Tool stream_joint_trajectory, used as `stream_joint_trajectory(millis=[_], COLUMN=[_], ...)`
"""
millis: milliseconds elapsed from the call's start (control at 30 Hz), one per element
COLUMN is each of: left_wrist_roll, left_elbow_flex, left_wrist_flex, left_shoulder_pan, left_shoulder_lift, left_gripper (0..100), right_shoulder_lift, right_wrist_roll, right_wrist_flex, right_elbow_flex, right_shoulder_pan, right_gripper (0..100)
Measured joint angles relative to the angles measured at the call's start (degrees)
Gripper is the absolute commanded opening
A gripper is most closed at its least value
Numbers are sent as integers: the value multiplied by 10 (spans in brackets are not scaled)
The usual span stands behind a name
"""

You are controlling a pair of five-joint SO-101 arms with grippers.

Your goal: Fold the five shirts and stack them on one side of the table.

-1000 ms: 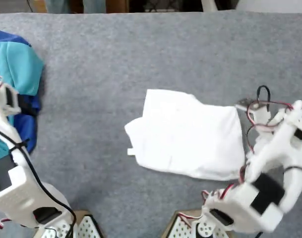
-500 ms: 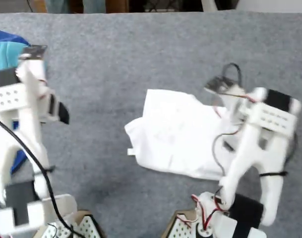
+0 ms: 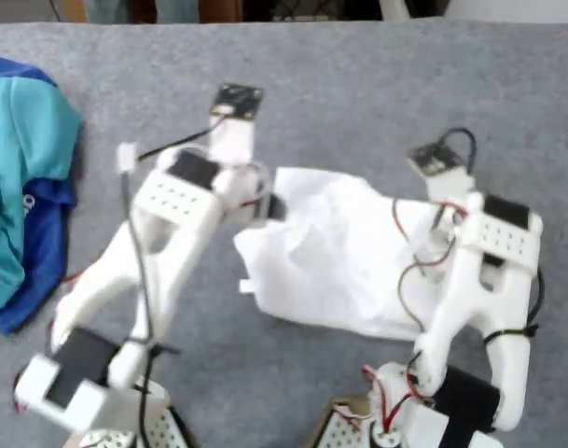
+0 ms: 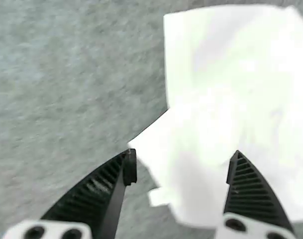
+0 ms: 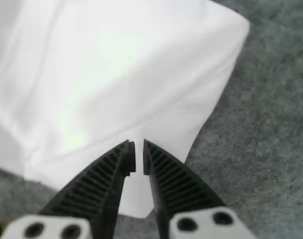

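Our left gripper (image 4: 182, 162) gapes open at the white shirt's (image 3: 344, 266) nine o'clock edge; our right gripper (image 5: 139, 149), nearly closed at three o'clock, should reopen before pinching.

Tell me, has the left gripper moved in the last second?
Yes. The left gripper swung from beside the teal and blue shirts across the table to the edge of the white shirt.
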Motion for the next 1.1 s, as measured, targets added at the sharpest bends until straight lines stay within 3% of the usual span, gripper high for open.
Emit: stream_joint_trajectory(millis=[133,433,700,1100], left_wrist_roll=[89,239,261,262], left_elbow_flex=[-98,-359,-560,-753], left_wrist_flex=[-2,84,164,280], left_shoulder_pan=[29,62,83,124], left_shoulder_lift=[105,323,468,571], left_gripper=[303,263,181,173], right_shoulder_lift=[0,0,-2,-2], right_wrist_roll=[-90,-194,-206,-207], right_wrist_flex=[-103,-249,-316,-329], right_elbow_flex=[68,175,222,225], right_shoulder_pan=[39,113,133,133], right_gripper=[43,43,43,43])
